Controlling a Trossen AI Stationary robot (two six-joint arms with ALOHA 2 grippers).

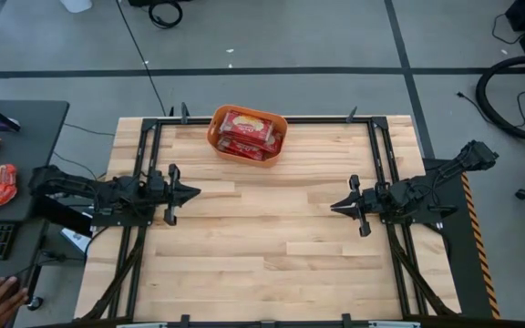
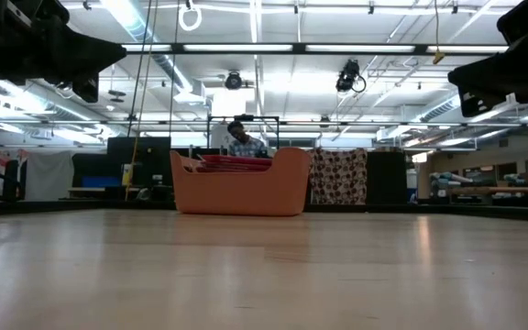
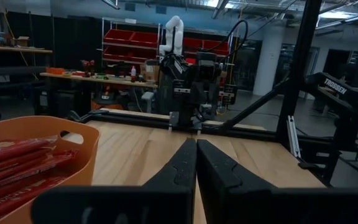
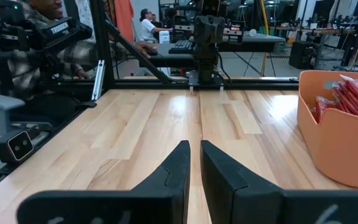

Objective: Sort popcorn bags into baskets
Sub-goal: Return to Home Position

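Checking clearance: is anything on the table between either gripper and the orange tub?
Nothing visible does. Only bare tabletop lies between the left gripper, the right gripper and the orange tub holding the popcorn bags.

Open bare wood across middle and front of table; free passage between left hand and right hand, well apart, pointed at each other. Both held above the wood, with air beneath in the low view. Single obstacle on the top: orange tub at the back edge, filled with red popcorn bags to about rim height. Room on either side of it. Hemmed by black frame rails along left, right and back edges.
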